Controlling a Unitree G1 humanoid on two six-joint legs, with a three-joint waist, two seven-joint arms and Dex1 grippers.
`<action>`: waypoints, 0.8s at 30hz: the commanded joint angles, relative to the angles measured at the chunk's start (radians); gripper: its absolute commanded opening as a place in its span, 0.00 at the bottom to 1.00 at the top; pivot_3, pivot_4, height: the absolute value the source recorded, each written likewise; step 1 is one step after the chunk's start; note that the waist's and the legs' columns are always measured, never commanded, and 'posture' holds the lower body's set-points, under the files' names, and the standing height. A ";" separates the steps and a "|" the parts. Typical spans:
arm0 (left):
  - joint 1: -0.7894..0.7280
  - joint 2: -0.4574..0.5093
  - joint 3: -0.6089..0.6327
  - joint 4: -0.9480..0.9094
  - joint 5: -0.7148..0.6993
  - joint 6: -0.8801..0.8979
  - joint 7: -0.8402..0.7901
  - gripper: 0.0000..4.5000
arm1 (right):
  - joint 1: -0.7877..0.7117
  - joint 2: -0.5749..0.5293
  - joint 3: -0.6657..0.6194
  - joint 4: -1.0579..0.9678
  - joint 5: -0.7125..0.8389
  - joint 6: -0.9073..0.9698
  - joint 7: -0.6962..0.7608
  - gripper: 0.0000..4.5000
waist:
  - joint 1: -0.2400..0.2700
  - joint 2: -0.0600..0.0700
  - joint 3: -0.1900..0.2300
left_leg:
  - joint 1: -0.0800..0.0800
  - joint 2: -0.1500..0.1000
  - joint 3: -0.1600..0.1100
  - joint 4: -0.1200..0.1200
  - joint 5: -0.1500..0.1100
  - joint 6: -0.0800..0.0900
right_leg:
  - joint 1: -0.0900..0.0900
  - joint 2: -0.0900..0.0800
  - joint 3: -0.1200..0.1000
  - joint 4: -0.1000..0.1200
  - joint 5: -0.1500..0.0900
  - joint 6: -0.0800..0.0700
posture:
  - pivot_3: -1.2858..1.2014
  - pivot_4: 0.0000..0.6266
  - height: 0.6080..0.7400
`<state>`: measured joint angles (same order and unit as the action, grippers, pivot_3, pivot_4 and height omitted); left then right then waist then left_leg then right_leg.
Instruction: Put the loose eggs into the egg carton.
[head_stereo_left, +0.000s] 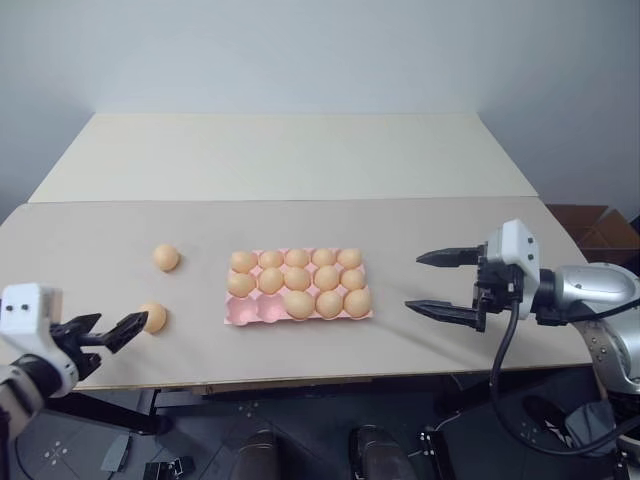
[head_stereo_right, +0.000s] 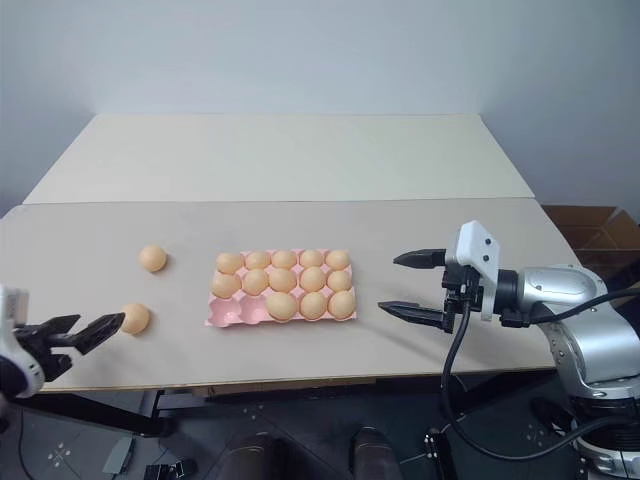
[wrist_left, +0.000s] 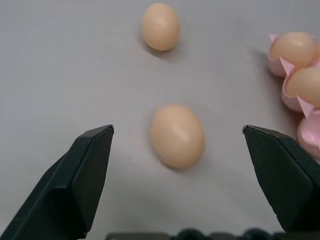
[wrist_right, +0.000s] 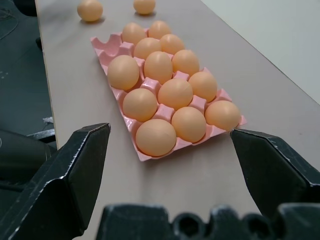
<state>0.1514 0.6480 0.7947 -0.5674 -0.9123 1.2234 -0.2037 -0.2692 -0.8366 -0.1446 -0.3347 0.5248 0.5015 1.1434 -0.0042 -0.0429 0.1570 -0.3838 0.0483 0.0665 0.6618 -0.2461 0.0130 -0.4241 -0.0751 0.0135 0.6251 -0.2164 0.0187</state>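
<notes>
Watching from the head camera, I see a flat, lidless pale pink egg carton lying near the middle of the long beige bench, close to its near edge. Thirteen smooth orange-tan oval eggs sit in its cups; the two cups at the near-left corner are bare.

Two loose eggs of the same orange-tan colour lie on the bench to the left of the carton, well apart from it. The far loose egg sits about level with the carton's back row. The near loose egg sits close to the bench's front edge.

My left gripper is low at the front-left of the bench, pointing at the near loose egg. Its jaws stand wide apart and hold nothing. In the left wrist view the near egg lies on the bench just ahead of the black fingertips, roughly centred in the gap, touching neither. The far egg shows beyond it, and the carton's left edge off to one side.

My right gripper hovers to the right of the carton, clear of it, pointing left toward it. Its jaws are also spread wide and empty. The right wrist view looks along the carton's length, with both loose eggs beyond the far end.
</notes>
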 joint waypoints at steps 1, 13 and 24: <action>-0.065 -0.012 -0.074 0.027 0.030 0.044 0.081 1.00 | 0.002 0.002 -0.024 -0.031 0.006 -0.039 -0.021 1.00 | 0.001 0.000 0.000 | 0.000 0.000 0.000 0.000 0.000 0.000 | 0.000 0.000 0.000 0.000 0.000 0.000 | 0.52 0.24 1.00; -0.209 -0.094 -0.197 0.036 0.113 0.158 0.199 0.49 | 0.041 -0.014 -0.063 -0.058 0.039 -0.017 -0.058 1.00 | 0.001 0.000 0.000 | 0.000 -0.001 0.000 0.000 0.000 0.000 | 0.000 0.000 -0.001 0.000 0.000 0.000 | 0.52 0.24 1.00; -0.166 0.178 -0.462 -0.083 0.143 -0.166 -0.286 0.38 | 0.076 -0.001 -0.059 -0.102 0.050 -0.012 -0.124 1.00 | 0.012 0.000 0.000 | 0.000 -0.001 0.004 0.000 0.000 -0.001 | 0.000 -0.001 0.000 0.000 -0.004 -0.007 | 0.52 0.24 1.00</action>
<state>0.0024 0.8031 0.3616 -0.6436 -0.7836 1.1144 -0.4269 -0.1854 -0.8362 -0.1762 -0.4031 0.5556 0.4942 1.0282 0.0076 -0.0430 0.1566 -0.3846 0.0469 0.0704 0.6618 -0.2458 0.0124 -0.4244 -0.0761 0.0134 0.6250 -0.2204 0.0118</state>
